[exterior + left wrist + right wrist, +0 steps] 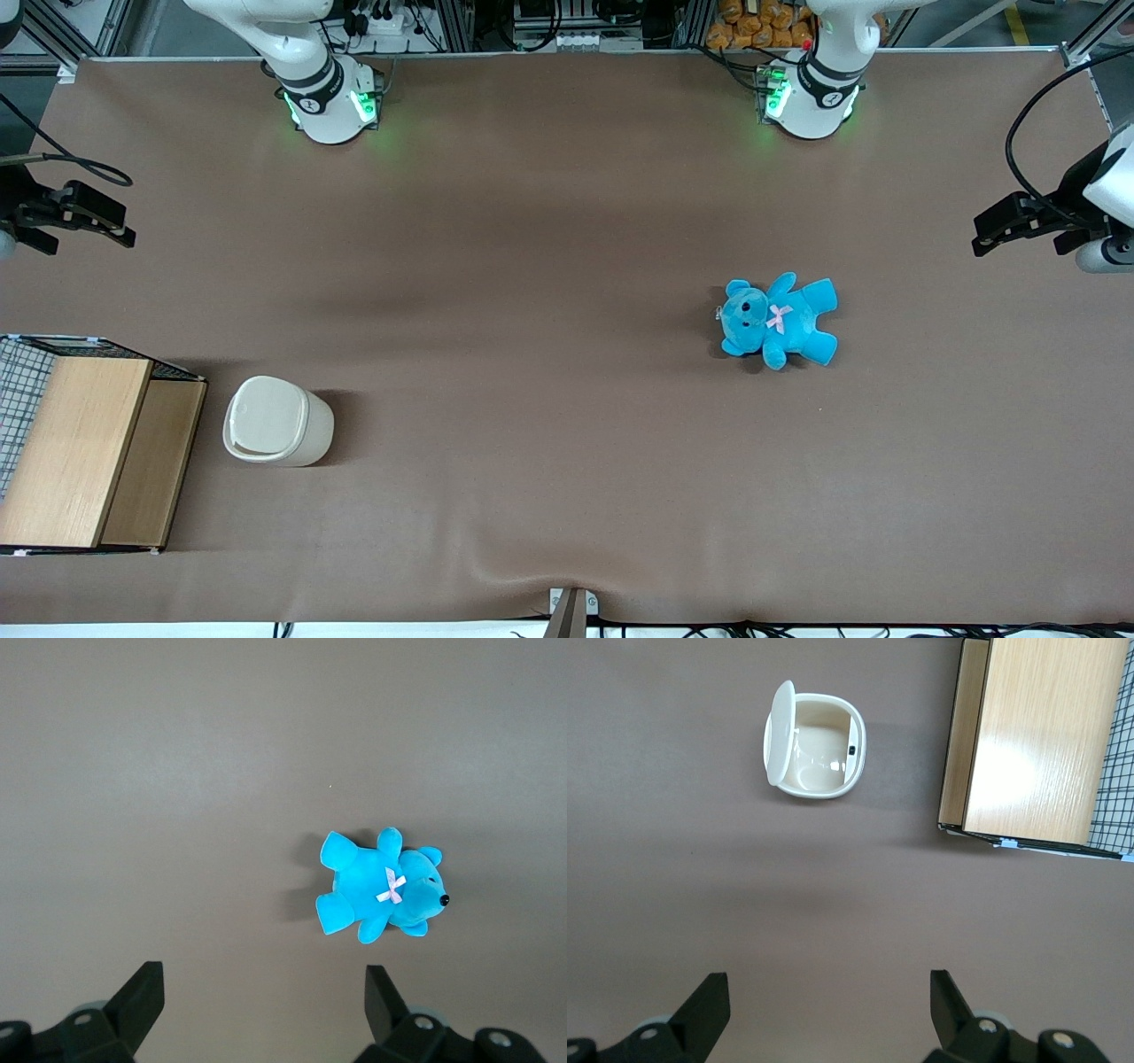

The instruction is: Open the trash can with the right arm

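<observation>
Trash can (815,749) lid stands open, task apparently done; end effector (828,1014) wide, empty, well apart above desk (833,904).

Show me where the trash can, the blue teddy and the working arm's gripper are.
trash can (819,744): right wrist view, on its inner wall; lid stands open.
blue teddy (780,321): front view, on its belly.
gripper (828,1014): right wrist view, midway between its open jaws, above bare table.

The front camera is looking steeply down over the whole counter (532,266). The right wrist camera is hanging high above the tool (829,1005), facing down. Both are taking in the trash can (276,432) (815,751) beside the wooden-topped box (75,447) (1036,735).
</observation>
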`<action>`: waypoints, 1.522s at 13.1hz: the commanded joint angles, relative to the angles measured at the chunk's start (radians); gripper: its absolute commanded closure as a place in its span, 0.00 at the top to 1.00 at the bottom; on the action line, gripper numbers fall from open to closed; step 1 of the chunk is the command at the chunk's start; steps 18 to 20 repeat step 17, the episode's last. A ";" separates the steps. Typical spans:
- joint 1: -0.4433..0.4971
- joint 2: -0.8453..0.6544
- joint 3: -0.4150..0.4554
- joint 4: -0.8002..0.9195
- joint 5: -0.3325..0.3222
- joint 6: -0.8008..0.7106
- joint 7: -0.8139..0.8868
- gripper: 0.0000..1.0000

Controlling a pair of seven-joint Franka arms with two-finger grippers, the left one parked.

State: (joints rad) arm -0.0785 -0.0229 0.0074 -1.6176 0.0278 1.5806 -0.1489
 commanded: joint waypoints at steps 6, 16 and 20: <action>0.000 -0.002 0.002 0.010 -0.014 -0.067 0.023 1.00; -0.003 0.006 -0.001 0.018 -0.011 -0.071 0.118 1.00; -0.003 0.004 -0.001 0.016 -0.011 -0.073 0.132 1.00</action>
